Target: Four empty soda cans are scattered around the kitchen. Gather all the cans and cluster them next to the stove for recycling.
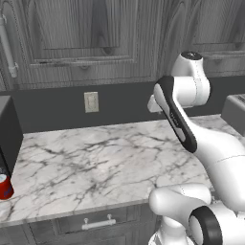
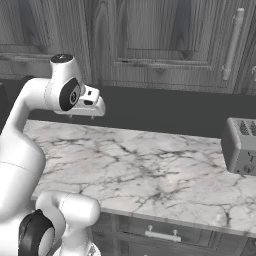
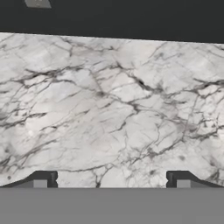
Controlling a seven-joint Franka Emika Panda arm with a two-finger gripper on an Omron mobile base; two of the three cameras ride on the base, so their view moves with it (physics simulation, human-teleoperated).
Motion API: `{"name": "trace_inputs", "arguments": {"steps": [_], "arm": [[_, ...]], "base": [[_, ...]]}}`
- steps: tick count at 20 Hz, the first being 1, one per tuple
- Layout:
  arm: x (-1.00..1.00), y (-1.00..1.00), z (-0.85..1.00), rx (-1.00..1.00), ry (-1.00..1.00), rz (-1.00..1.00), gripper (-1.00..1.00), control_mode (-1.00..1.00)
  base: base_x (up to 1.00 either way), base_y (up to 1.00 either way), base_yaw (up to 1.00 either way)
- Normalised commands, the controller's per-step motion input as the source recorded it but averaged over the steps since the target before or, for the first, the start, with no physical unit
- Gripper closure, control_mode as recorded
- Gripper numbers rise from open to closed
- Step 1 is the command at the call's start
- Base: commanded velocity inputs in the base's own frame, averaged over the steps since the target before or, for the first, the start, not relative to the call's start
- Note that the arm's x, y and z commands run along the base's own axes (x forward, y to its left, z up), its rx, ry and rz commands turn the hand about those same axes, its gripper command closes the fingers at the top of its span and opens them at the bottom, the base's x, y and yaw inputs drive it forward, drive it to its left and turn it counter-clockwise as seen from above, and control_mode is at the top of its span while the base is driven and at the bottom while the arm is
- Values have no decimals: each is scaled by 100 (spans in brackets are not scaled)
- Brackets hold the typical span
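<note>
The counter [image 1: 95,158] is glossy white marble with grey veins, backed by a dark wall. One red soda can [image 1: 5,185] stands at the left base view's lower left edge. The hand [image 3: 111,178] hangs spread, pinching nothing. A grey toaster [image 2: 241,145] sits right in the right base view.

A white marble worktop [image 1: 105,158] veined in grey runs left to right below a dark backsplash. At its far left end, near the front edge, a red soda can [image 1: 5,186] stands upright, just beside a dark boxy appliance [image 1: 8,129] that also sits on the stone. At the right end, toward the back, a grey toaster [image 2: 241,145] stands on the surface, well apart from the can.
</note>
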Motion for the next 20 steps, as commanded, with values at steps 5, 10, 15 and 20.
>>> {"name": "trace_inputs", "arguments": {"steps": [5,10,15,20], "arm": [[-9,0,0,0,0,0,-100,-100],[-5,0,0,0,-1,0,-100,-100],[-1,0,0,0,-1,0,-100,100],[0,0,0,0,0,0,-100,100]], "base": [[0,0,0],[0,0,0],[-6,0,0],[-40,-2,-1]]}}
